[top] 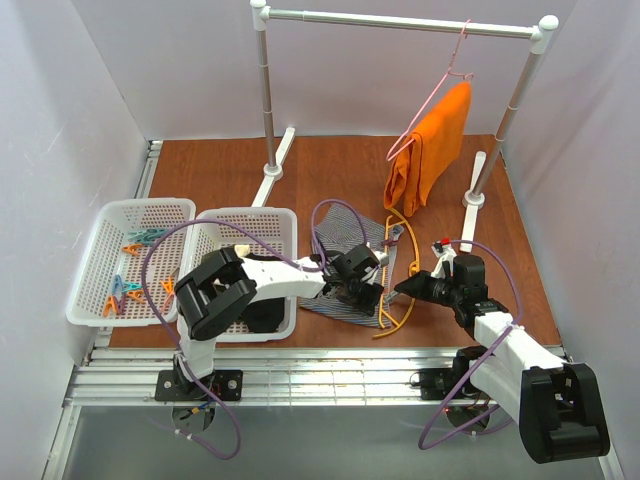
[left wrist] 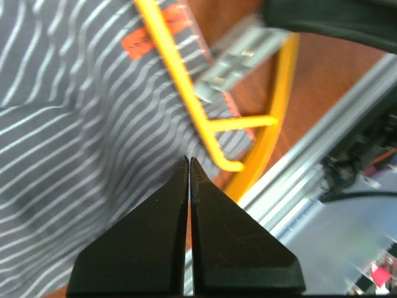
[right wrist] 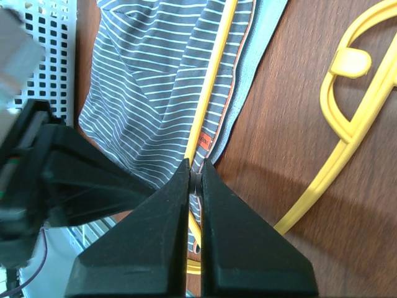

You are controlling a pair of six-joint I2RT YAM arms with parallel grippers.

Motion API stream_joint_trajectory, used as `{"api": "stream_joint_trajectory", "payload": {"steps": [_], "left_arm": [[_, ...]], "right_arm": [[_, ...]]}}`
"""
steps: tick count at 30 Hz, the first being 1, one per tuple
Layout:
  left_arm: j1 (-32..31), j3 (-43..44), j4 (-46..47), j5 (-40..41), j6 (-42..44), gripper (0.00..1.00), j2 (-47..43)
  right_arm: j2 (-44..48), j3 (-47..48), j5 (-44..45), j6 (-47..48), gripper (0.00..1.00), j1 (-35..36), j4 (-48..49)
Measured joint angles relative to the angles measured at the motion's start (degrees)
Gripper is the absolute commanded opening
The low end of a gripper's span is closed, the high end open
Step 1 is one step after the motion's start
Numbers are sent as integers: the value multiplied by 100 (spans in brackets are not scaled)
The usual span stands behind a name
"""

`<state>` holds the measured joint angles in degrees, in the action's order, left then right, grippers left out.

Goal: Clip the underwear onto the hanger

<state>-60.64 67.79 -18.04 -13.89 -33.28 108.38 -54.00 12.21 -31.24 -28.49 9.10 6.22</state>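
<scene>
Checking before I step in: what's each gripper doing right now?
Left gripper: closed, holding nothing.
Right gripper: closed over the hanger; whether it grips it cannot be told.

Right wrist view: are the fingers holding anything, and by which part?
The right gripper appears shut with nothing clearly held; the hanger's thin straight bar passes beneath the fingertips where it crosses the underwear; any contact is partly hidden.

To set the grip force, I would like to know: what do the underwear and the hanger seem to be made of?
The underwear looks like soft knit fabric, matte, grey with fine white stripes; it lies in loose folds. The fibre cannot be told. The hanger looks like moulded plastic, yellow-orange, smooth and slightly glossy; its thin frame keeps a stiff curve.
</scene>
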Motion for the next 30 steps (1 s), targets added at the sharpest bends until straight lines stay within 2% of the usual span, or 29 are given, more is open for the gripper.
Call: {"api": "stream_joint_trajectory", "payload": {"steps": [15, 23, 30], "left_arm": [[-129, 570, -31, 157, -39, 0, 612], [-138, 621, -13, 101, -61, 0, 654], [-138, 621, -2, 96, -107, 0, 658]], "right_arm": [[-2, 0, 7, -179, 1, 87, 157], [-9, 0, 210, -260, 1, 304, 173], [382, -111, 470, -260, 1, 444, 101]]}}
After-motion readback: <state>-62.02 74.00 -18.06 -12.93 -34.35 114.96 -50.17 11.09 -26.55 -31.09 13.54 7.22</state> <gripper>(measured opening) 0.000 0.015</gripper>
